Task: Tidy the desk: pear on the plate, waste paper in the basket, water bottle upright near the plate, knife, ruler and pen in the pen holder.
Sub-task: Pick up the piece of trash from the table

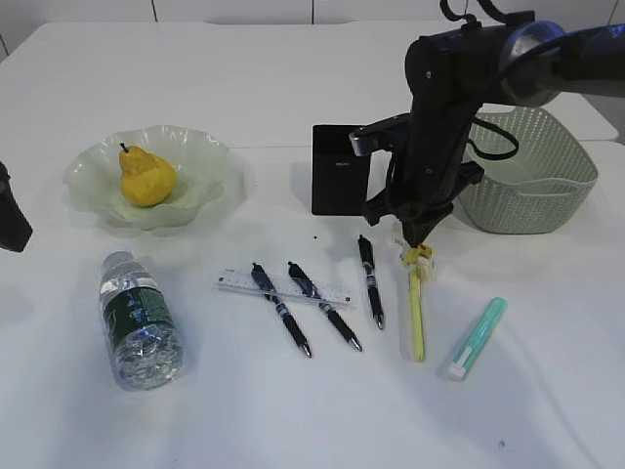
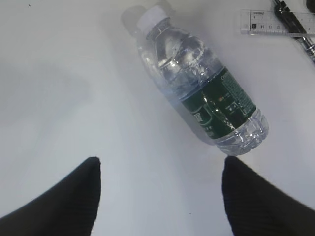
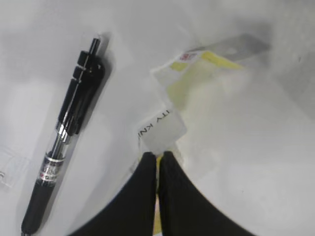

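Paper scrap (image 3: pixel 165 130), white and yellow with printing, lies at the top end of a yellow knife (image 1: pixel 417 311) on the desk (image 1: pixel 293 410), just in front of the black pen holder (image 1: pixel 339 168). The right gripper (image 3: pixel 157 156) stands over it with its jaws pressed together, pinching an edge of the scrap; how much paper is actually caught I cannot tell. In the wrist view more of it spreads beyond the pinch, a yellow-and-white fold with a grey strip.

Handling, as judged: very light, limp, crushable, nothing to break. It will flop and may tear or slide out if only a corner is held. A bite on the thicker crumpled fold would be safer than on the flat edge. It seems to touch or wrap the knife's end, so the knife might be dragged along.

The basket (image 1: pixel 547 186) sits just behind and to the right of the arm, a short carry.

Outward: a black pen (image 3: pixel 61 142) lies just left of the scrap; two more pens (image 1: pixel 281 308) cross the clear ruler (image 1: pixel 283 286) further left. A mint-green tool (image 1: pixel 477 337) lies right of the knife. The pear (image 1: pixel 146 178) is already in the wavy plate (image 1: pixel 210 191).

The water bottle (image 2: pixel 202 88) lies on its side near the plate. Left gripper (image 2: pixel 160 196) hovers off to the left of it, jaws spread wide, holding nothing. Bottle looks smooth, round, likely to roll; best taken across the labelled middle.
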`<act>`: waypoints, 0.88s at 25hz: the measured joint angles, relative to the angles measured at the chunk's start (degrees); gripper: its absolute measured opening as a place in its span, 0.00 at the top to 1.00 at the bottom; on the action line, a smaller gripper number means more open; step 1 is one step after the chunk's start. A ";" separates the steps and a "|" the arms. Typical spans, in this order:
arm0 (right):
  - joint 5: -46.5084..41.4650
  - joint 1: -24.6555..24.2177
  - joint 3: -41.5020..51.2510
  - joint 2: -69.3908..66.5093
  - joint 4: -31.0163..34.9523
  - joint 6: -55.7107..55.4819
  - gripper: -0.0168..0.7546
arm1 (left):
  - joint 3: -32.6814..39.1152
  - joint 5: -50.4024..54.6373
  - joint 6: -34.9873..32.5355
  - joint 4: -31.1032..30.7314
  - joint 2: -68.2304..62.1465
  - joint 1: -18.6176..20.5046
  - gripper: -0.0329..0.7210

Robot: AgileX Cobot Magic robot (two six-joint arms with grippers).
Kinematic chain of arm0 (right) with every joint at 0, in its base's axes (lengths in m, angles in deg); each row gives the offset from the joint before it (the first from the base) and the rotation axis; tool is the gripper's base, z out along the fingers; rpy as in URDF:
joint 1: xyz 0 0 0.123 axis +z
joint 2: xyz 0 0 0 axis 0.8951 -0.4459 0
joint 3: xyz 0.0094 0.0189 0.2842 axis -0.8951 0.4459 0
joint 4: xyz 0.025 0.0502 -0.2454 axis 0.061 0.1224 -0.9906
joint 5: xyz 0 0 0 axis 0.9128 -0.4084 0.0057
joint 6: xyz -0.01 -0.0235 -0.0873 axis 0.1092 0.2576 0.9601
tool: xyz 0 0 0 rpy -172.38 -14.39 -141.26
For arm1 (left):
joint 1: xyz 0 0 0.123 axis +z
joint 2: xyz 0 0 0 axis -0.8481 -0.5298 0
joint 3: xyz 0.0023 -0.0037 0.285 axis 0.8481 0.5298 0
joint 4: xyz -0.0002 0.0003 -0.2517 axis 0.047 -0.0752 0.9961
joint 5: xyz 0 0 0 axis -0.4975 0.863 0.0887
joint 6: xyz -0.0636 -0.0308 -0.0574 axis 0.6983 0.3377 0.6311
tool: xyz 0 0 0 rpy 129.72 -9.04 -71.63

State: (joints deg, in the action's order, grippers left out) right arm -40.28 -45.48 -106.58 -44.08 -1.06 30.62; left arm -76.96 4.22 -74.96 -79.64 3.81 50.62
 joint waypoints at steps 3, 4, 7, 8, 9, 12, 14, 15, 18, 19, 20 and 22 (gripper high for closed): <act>-0.12 0.00 -0.14 0.22 0.00 0.00 0.98 | 0.00 0.00 0.00 0.00 0.00 0.00 0.23; -0.21 0.00 -0.14 0.45 0.00 0.00 0.98 | 0.00 0.00 0.00 0.00 0.00 0.00 0.23; -0.33 0.00 -0.14 1.09 0.00 0.00 0.99 | 0.00 0.00 0.00 0.00 0.00 0.00 0.23; -0.33 0.00 -0.18 1.09 0.00 0.00 0.99 | 0.00 0.00 0.00 0.00 0.00 0.00 0.23; -0.41 0.00 -0.18 1.09 0.00 0.00 0.99 | 0.00 0.10 0.00 0.00 0.00 0.00 0.23; -0.69 0.00 -0.18 1.09 0.00 0.00 0.99 | 0.00 0.10 0.00 0.00 0.00 0.00 0.23; -1.03 0.00 -0.18 1.09 -0.10 0.00 0.99 | 0.00 0.10 0.00 0.00 0.00 0.00 0.23; -1.03 0.00 -0.18 1.16 -0.24 0.00 0.99 | 0.00 0.10 0.00 0.00 0.00 0.00 0.23; -1.42 0.00 -0.86 2.03 -0.24 0.00 0.99 | 0.00 0.10 0.00 0.00 0.00 0.00 0.24; -1.50 0.00 -1.36 2.58 -0.24 0.00 0.99 | 0.00 0.10 0.00 0.00 0.00 0.00 0.24; -1.65 0.00 -1.80 3.03 -0.28 0.00 0.99 | 0.00 0.10 0.00 0.00 0.00 0.00 0.24; -2.17 0.00 -2.92 3.99 -0.37 0.00 0.99 | 0.00 0.10 0.00 0.00 0.00 0.00 0.24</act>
State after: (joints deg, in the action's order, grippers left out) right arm -42.44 -45.48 -109.51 -40.08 -1.44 30.62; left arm -76.96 4.32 -74.96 -79.64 3.81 50.62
